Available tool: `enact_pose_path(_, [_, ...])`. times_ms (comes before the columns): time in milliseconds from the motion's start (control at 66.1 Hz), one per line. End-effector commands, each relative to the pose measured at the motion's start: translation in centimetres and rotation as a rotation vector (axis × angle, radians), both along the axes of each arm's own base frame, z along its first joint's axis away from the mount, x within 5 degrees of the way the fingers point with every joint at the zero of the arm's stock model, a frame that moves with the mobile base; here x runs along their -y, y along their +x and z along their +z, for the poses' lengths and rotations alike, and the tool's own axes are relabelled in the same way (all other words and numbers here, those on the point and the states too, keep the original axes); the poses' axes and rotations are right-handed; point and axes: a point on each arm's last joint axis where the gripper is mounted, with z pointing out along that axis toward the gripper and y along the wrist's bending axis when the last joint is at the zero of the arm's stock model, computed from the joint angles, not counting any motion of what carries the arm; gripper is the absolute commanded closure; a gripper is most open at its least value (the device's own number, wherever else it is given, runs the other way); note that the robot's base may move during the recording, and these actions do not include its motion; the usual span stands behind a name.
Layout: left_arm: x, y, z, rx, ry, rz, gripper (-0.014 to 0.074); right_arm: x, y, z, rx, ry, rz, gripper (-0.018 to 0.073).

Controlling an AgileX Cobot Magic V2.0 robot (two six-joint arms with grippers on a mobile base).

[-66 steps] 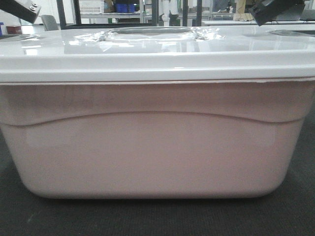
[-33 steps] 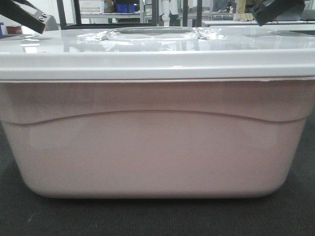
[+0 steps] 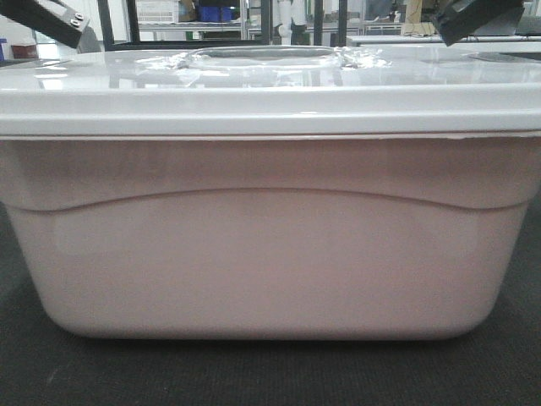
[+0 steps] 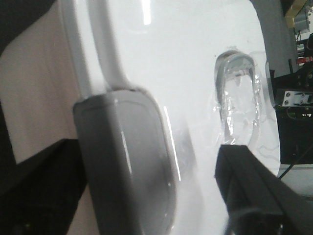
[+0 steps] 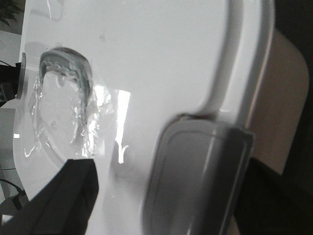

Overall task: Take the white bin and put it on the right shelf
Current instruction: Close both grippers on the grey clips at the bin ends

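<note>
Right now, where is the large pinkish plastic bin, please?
The bin fills the front view, on a dark surface, left tool and right tool above its lid ends.

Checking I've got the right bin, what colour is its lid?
The lid is glossy white; clearest in front view.

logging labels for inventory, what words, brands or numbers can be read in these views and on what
No text can be read in any view.
white bin: plain side, no label or number.
lid: only glare and crinkled clear film, no print.
far shelves: things on them too small and blurred to read.
</note>
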Motion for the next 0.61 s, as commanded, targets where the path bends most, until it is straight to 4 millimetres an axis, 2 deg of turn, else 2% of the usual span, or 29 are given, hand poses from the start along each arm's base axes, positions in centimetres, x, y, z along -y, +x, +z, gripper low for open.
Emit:
enact_pose_path(0, [0.93, -0.73, 2.68, 0.009, -0.162, -0.061, 0.0178, -0.77, -0.99, 2.0, 0.021, 0.108, 0.084, -0.0062])
enact_pose_path(136, [0.9, -0.78, 2.56, 0.003, -0.149, -0.065, 0.02, -0.79, -1.04, 2.01, 0.019, 0.111, 0.088, -0.0047])
enact_pose_path(303, [0.91, -0.84, 2.55, 0.001, -0.148, -0.072, 0.0297, -0.8, -1.06, 2.02, 0.018, 0.112, 0.091, 0.0111])
enact_pose_path(393, [0.91, -0.89, 2.55, -0.001, -0.148, -0.078, 0.032, -0.8, -1.06, 2.02, 0.018, 0.112, 0.091, 0.0168])
enact_pose_path(590, [1.04, -1.01, 2.55, -0.001, -0.148, -0.093, 0.0323, -0.86, -1.14, 2.1, 0.017, 0.122, 0.1, 0.0176])
